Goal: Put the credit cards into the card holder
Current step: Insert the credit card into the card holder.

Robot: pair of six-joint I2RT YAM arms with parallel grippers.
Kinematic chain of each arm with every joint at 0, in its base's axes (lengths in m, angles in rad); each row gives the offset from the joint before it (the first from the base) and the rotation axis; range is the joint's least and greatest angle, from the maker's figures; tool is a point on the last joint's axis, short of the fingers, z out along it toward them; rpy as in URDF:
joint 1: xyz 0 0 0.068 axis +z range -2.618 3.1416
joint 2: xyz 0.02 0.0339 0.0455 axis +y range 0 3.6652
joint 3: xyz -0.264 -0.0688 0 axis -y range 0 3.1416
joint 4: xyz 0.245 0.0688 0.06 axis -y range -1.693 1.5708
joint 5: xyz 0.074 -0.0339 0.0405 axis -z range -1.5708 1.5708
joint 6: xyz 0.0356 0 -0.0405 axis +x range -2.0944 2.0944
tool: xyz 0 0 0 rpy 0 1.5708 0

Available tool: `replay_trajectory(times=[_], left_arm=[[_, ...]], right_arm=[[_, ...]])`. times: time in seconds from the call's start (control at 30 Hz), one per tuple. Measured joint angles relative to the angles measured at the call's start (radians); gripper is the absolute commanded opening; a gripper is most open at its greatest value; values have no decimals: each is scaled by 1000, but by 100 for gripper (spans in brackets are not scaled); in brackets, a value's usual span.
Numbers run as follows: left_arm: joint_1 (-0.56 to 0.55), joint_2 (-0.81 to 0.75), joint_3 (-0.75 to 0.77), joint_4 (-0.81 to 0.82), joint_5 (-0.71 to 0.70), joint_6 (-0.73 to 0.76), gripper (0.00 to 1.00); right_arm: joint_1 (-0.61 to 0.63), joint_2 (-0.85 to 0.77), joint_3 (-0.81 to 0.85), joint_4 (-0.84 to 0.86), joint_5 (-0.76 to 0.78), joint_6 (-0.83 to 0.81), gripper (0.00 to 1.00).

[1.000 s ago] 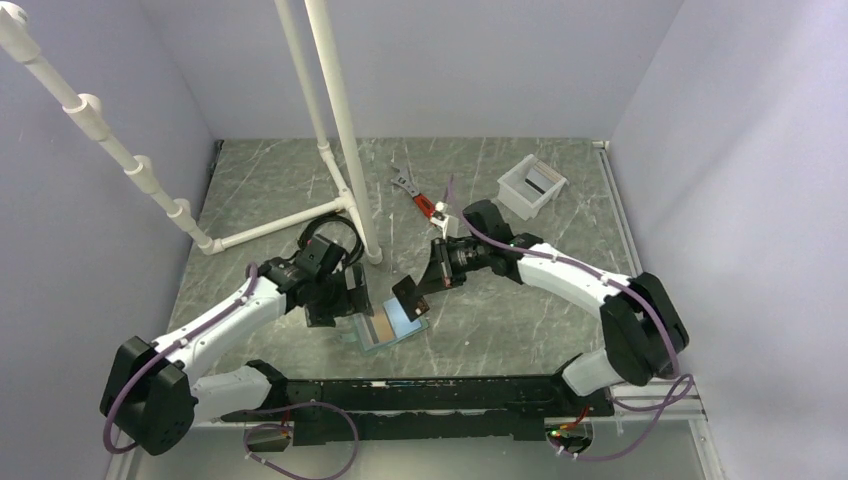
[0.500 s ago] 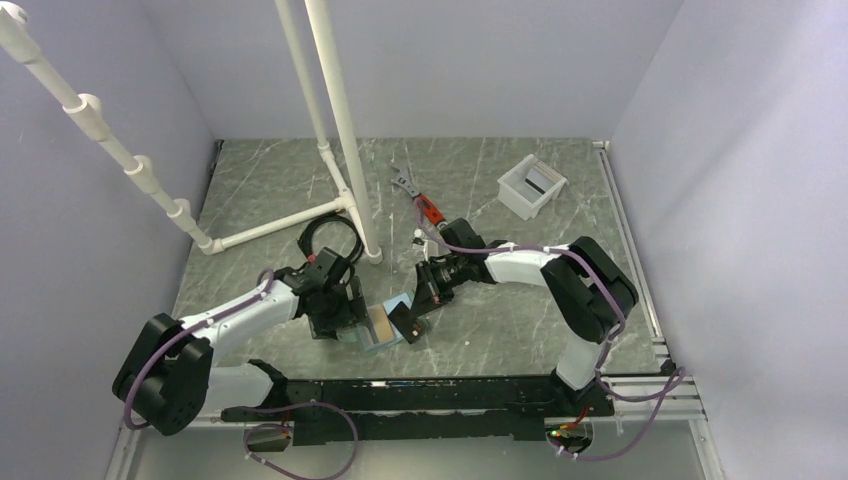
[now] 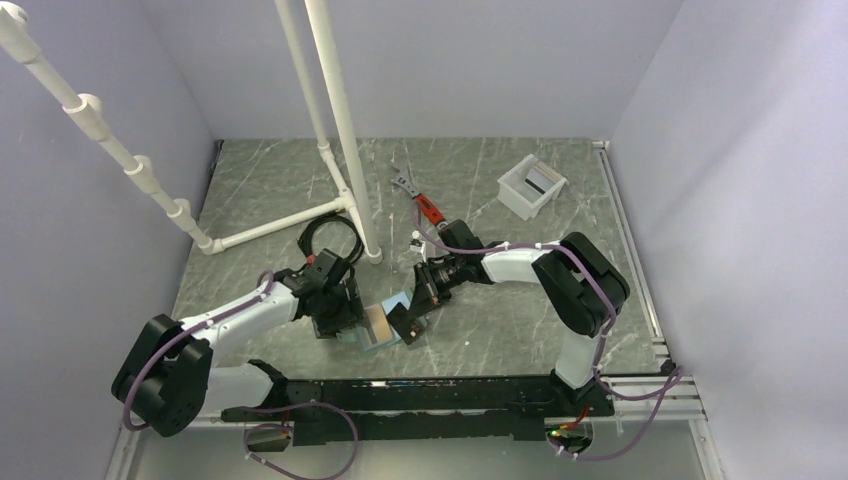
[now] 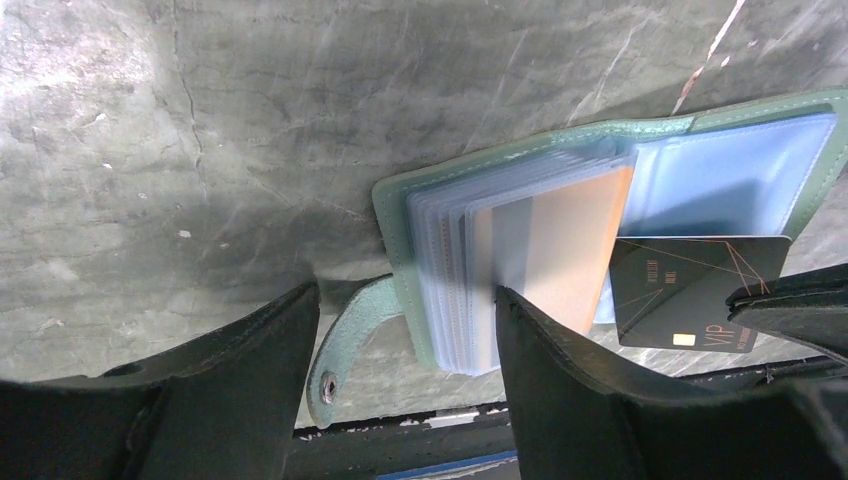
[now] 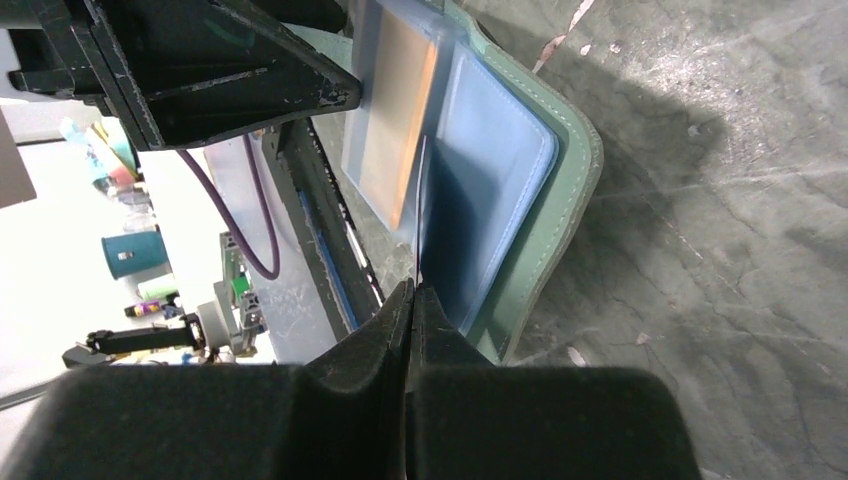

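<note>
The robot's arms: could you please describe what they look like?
Both the left arm and right arm have white link shells with bulky black joint housings. A purple cable loops along each. The left gripper and right gripper are black, with matte wedge-shaped jaws.

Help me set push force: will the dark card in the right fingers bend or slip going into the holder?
Likely stiff: the dark card juts flat from the right fingers, pinched at one edge. Its smooth face could slip. The card holder's clear sleeves look floppy, may buckle.
</note>
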Motion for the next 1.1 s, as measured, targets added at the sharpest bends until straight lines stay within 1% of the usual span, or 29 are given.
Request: replay_trajectory(times=[0.53, 0.87, 1.1], left_arm=[[0, -19, -10, 5, -2, -5, 70], [0, -39, -19, -2, -10, -4, 70], [0, -51, -20, -14, -10, -4, 70]], right_arm=[[-5, -21, 16, -12, -4, -10, 0], [-4, 50, 56, -26, 3, -9, 0], [-4, 68, 68, -17, 3, 19, 0]])
